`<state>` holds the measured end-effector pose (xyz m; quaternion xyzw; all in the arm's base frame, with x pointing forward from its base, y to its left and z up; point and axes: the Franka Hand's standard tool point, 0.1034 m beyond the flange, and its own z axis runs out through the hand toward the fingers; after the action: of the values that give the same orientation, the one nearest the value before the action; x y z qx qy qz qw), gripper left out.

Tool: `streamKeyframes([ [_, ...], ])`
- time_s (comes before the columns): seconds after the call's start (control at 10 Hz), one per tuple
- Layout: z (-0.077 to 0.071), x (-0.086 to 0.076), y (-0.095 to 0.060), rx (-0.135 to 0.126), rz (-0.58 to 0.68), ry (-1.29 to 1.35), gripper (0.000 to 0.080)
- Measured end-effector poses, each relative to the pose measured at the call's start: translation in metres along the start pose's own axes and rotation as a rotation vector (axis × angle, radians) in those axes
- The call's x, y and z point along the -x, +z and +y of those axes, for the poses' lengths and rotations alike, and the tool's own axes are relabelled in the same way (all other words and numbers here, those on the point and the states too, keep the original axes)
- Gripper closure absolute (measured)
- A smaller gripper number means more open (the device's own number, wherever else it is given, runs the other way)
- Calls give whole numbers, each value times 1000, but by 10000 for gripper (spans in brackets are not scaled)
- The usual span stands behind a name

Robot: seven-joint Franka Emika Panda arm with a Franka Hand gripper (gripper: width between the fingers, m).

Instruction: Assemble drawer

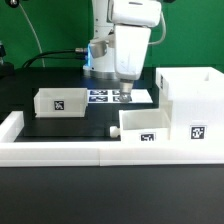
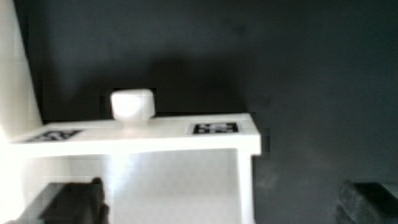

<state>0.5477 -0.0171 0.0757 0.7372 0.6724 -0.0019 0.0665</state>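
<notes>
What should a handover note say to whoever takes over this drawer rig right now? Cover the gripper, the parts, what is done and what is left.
Gripper: open, empty, low over the near tray's far edge.
Housing: stands at the exterior view's right.
Near tray: partly in the housing, by the border wall.
Far tray: on its own at the exterior view's left.
Done: near tray started into the housing.
Left: far tray likely still has to go into the housing, and the near one be pushed fully in.

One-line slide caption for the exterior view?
Gripper above the near tray's far edge; one tray at the exterior view's left, second tray partly in the tall housing at its right.
</notes>
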Motion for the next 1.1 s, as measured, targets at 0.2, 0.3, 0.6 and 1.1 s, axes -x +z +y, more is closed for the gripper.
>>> streamKeyframes([
  [0.2,2,39,-3,15,7,-27,151],
  [0.3,0,53,4,4,5,-11,151],
  [0.6,-5,83,28,-33,80,-61,151],
  [1.1,-10,53,60,-82,139,-75,151],
])
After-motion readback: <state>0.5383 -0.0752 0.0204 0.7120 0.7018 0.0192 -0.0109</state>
